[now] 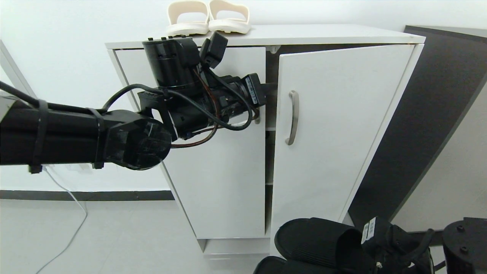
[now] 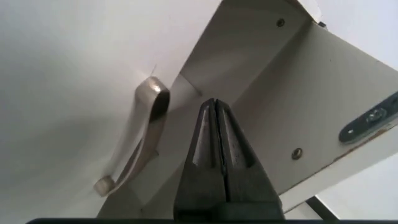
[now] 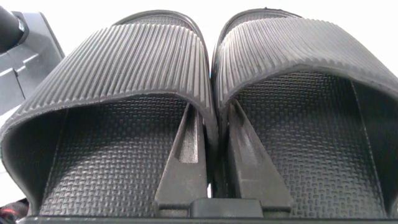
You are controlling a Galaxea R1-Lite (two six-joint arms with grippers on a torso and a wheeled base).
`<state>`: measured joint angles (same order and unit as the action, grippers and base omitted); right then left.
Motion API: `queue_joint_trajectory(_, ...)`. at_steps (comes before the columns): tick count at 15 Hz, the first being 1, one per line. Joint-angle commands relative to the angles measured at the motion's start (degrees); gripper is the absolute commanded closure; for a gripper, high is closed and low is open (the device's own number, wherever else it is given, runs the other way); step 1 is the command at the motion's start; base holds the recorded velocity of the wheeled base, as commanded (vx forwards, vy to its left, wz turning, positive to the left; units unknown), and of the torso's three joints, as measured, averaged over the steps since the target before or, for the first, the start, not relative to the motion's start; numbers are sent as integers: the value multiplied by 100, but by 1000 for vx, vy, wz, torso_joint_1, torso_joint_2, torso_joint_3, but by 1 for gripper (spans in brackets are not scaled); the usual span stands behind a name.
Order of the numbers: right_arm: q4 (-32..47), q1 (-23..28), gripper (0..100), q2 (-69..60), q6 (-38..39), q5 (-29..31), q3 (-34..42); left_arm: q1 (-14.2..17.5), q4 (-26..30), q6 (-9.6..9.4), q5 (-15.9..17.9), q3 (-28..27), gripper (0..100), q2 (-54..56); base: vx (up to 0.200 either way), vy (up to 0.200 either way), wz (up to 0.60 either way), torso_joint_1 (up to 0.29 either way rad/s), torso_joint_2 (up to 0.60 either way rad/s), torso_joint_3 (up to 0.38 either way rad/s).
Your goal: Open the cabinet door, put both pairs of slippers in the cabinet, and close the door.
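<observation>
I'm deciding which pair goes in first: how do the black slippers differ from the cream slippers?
The black slippers are dark with ribbed straps; the cream slippers are pale and smooth. The black slippers are clamped in the right gripper, low before the cabinet; the cream slippers rest on its top. Both pairs lie side by side, outside the cabinet.

Left arm point(image 1: 76, 133) stretches from the left toward the far middle, wrist bent; the left tool point(image 2: 216, 106) has its fingers pressed together; right arm point(image 1: 399, 243) sits low, near right; the right tool point(image 3: 212, 111) clamps the black slippers point(image 3: 137, 68), one finger inside each.
</observation>
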<state>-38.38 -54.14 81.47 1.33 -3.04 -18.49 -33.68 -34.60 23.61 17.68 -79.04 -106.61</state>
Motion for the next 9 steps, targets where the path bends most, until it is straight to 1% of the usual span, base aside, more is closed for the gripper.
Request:
queue_joint_trajectory(1, -3, -44, 100, 9, -1, -4, 30, -77, -3, 3, -1, -23, 100, -27, 0, 0, 0, 0, 0, 0)
queue_joint_trajectory(5, -3, -194, 100, 18, 17, -4, 92, -183, -3, -15, -1, -23, 100, -27, 0, 0, 0, 0, 0, 0)
queue_joint_trajectory(7, -3, -440, 100, -70, 8, -13, 302, -279, -3, -32, -10, 12, 100, 17, -200, 0, 0, 2, 0, 0)
queue_joint_trajectory(9, -3, -519, 100, -114, 8, -39, 355, -332, 76, -32, -10, 144, 100, 149, -200, 0, 0, 2, 2, -2)
